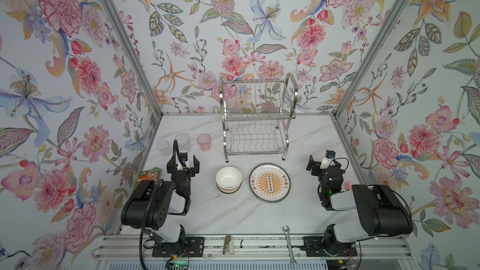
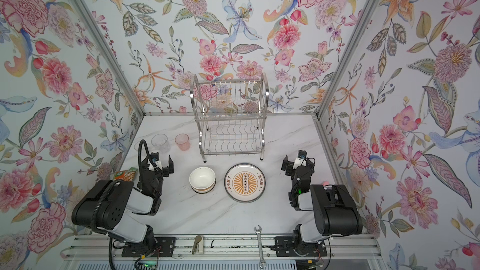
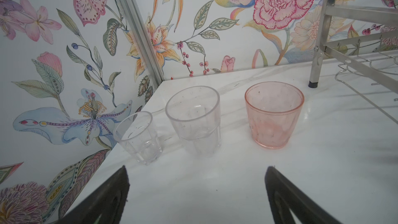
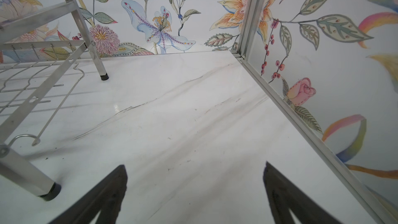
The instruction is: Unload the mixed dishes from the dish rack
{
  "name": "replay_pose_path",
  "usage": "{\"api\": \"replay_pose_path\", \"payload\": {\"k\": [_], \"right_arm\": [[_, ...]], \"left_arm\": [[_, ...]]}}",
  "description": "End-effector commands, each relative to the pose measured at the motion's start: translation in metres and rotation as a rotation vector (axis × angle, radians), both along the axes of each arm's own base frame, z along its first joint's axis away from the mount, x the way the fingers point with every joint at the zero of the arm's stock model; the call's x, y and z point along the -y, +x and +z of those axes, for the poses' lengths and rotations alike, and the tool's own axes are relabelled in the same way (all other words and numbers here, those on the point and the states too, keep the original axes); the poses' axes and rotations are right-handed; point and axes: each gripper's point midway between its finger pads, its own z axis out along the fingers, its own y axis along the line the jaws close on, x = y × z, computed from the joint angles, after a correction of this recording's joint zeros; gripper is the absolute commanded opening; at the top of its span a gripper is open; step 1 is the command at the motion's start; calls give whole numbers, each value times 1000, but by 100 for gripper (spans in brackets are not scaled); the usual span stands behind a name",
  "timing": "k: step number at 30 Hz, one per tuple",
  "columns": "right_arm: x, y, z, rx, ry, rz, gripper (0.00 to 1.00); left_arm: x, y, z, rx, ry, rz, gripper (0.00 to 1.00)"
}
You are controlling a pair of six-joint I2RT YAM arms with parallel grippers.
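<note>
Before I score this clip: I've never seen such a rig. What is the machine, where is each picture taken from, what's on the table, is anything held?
Two robot arms stand at the near edge of a table. Two pictures look down from overhead; two come from a camera on each wrist. The rack at the back is empty. Before it sit stacked bowls and a plate; three tumblers stand to the left. A packet lies at the left edge, a wrench at the front. The left gripper and right gripper are open, holding nothing.
</note>
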Motion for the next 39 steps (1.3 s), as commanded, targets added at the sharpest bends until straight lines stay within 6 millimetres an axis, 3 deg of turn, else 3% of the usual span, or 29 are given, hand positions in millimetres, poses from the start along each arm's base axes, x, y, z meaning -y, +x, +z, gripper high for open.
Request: {"api": "replay_pose_path", "payload": {"k": [1, 26, 27, 39], "right_arm": [[1, 12, 8, 31, -8, -1, 99], [-3, 13, 7, 8, -58, -35, 99], [-3, 14, 7, 7, -58, -34, 99], [-3, 14, 7, 5, -58, -35, 99]], "left_arm": [[-17, 4, 15, 58, -24, 92, 99], [-16, 4, 10, 35, -14, 88, 99], [-14, 11, 19, 60, -15, 82, 99], [-7, 15, 17, 44, -5, 38, 99]]}}
